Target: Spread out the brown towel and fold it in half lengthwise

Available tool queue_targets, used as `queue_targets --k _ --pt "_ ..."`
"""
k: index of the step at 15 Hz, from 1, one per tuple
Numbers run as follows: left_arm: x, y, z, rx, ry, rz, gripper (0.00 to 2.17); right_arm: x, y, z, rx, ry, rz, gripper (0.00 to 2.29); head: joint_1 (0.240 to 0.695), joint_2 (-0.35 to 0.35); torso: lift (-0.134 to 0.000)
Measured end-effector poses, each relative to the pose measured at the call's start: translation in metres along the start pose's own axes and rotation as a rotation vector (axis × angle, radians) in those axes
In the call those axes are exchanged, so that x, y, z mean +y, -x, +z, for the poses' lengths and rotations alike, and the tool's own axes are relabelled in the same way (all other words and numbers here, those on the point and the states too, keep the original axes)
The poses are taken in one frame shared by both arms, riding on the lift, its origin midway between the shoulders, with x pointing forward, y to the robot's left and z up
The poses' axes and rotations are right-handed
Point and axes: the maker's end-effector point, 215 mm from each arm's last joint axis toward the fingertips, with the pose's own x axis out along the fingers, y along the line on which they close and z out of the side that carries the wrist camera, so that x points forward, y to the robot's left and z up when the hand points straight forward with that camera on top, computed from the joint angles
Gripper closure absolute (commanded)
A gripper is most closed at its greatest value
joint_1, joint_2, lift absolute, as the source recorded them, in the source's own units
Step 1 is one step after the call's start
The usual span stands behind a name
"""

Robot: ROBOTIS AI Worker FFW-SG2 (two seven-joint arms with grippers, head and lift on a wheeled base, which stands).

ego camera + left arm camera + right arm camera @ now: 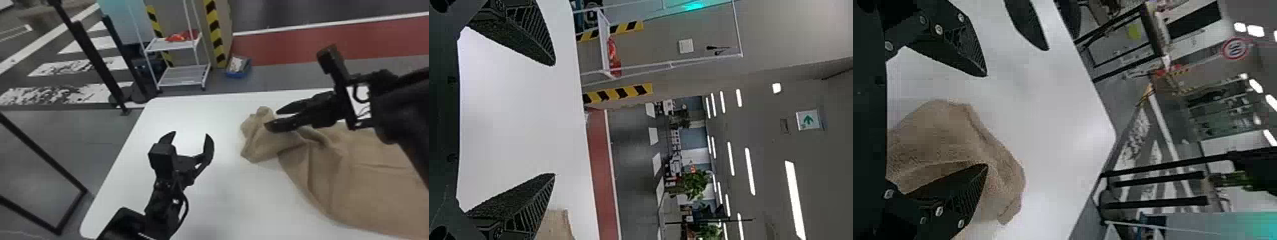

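Brown towel (376,191) lies rumpled across the right part of the white desk (223,198). From the left, the left claw (191,133) hangs above the desk, its fingers spread wide. Next comes the towel's bunched end, and the right claw (271,120) is at that end, its fingers spread apart, one against the cloth.
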Motion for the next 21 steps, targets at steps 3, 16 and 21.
queue_targets --k 3,16,21 --pt "-0.004 0.002 0.003 -0.006 -0.008 -0.023 0.08 0.019 0.031 0.026 -0.204 -0.009 0.019 0.05 0.693 0.317 -0.125" --pt "-0.015 0.021 0.006 -0.048 0.036 -0.111 0.08 0.002 0.298 -0.147 -0.406 -0.092 -0.650 0.10 0.695 0.017 -0.125" --pt "-0.018 0.037 0.016 -0.113 0.061 -0.101 0.08 0.010 0.369 -0.199 -0.557 -0.096 -0.944 0.12 0.695 -0.083 -0.125"
